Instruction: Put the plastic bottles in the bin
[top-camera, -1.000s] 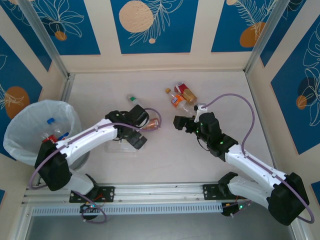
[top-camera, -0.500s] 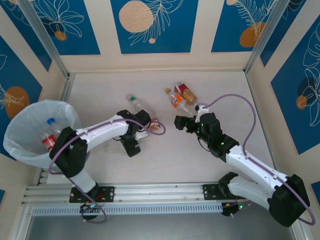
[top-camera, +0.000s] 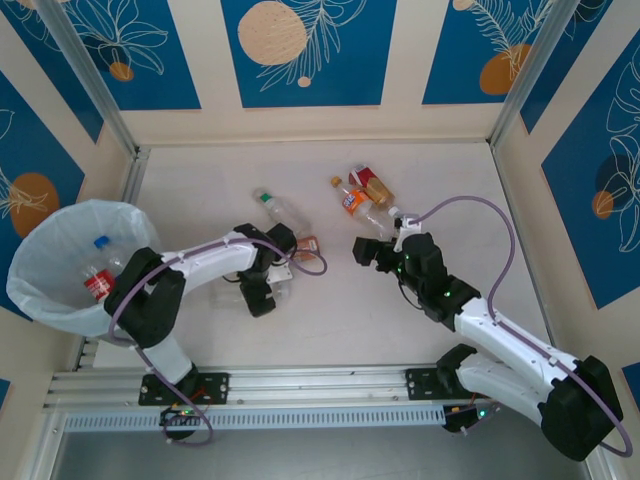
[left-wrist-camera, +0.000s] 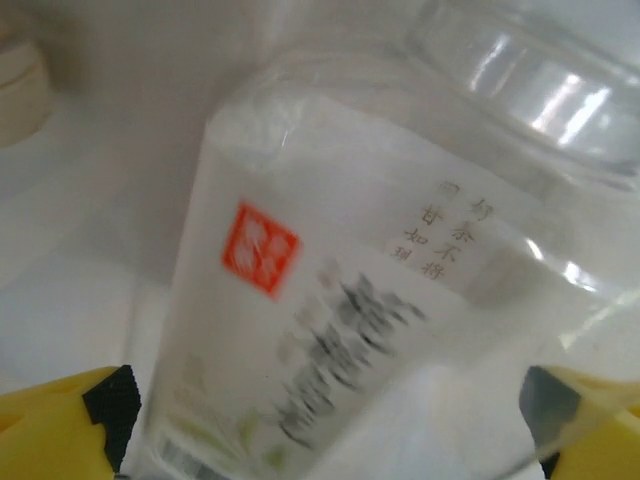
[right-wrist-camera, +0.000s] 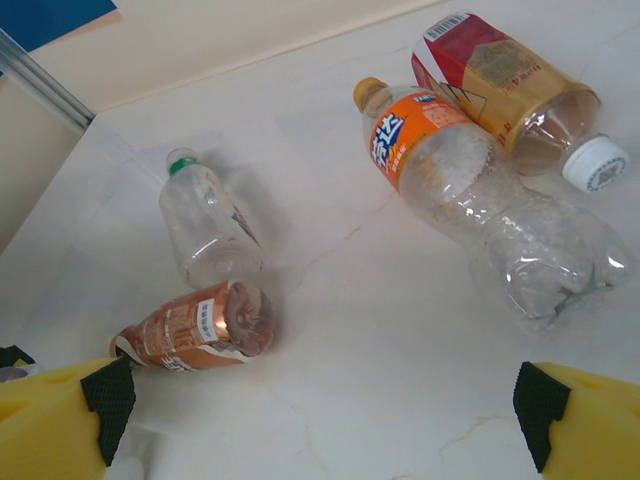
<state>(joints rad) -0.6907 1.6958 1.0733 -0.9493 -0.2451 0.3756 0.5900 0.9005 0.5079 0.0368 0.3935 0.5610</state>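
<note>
Crouching low, left tool (top-camera: 258, 297) straddles white-label bottle (left-wrist-camera: 330, 300)

The bench (top-camera: 330, 320) is pale stone-look with faint grey veins. Cream walls rise from its far and side edges, carrying blue panels (top-camera: 300, 50) printed with orange discs and white leaf outlines. A metal rail (top-camera: 320, 380) runs along the near edge, with a slotted white duct (top-camera: 300, 416) beside it.

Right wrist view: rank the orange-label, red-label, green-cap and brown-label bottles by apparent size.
1. orange-label bottle
2. red-label bottle
3. green-cap bottle and brown-label bottle look about alike, so they are not ranked.
</note>
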